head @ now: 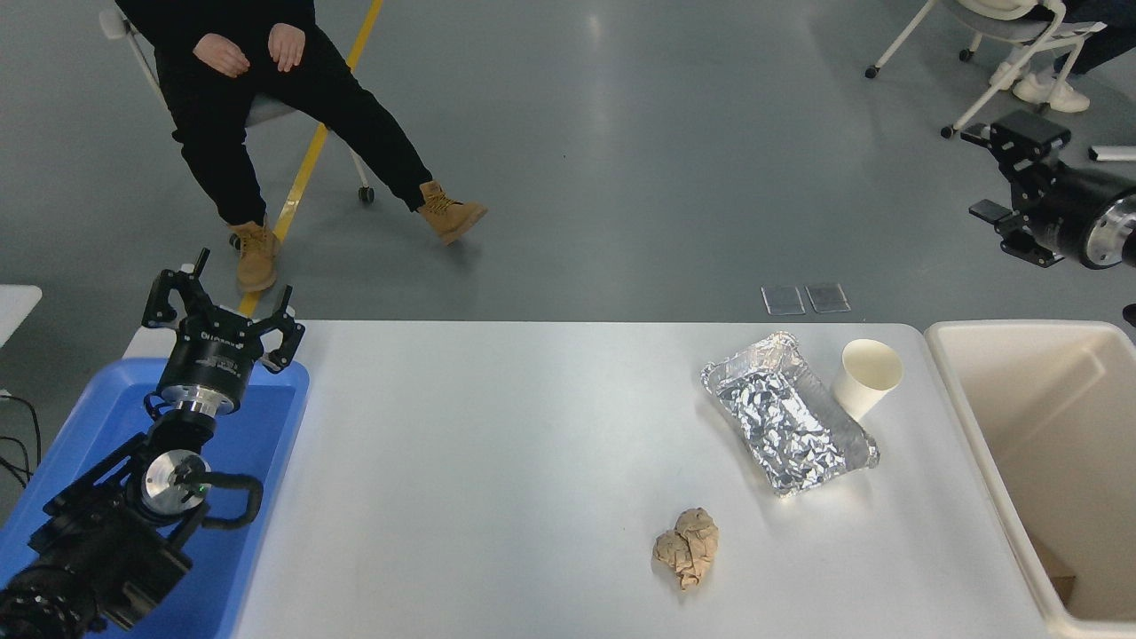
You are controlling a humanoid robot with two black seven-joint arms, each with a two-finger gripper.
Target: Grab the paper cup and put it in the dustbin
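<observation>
The paper cup [867, 376] stands upright on the white desk [497, 461] in the right half of the frame, mouth up, touching or just beside the far long edge of the crinkled foil tray [786, 414]. That close neighbour matters: a grasp from the tray side has little room, while the cup's right flank, facing the dustbin [1047, 461], is open.

The dustbin sits off the desk's right edge, filling the lower right of the frame, its wide mouth open upward. It is placed near the cup, so the carry, once made, looks short.

The right tool [1007, 182] is at the upper right of the frame, out over the floor, high and well apart from the cup. Its fingers appear spread and hold nothing. From there it seems the reach has not yet begun in earnest; the arm would need to come down and toward the frame's centre to meet the cup.

The left tool [222, 311] is parked at the lower left above the blue tray [266, 426], fingers spread and empty.

A crumpled brown paper ball [688, 555] lies lower on the desk, well apart from the cup and out of the likely path. A person sits in the upper left, away from the desk.
</observation>
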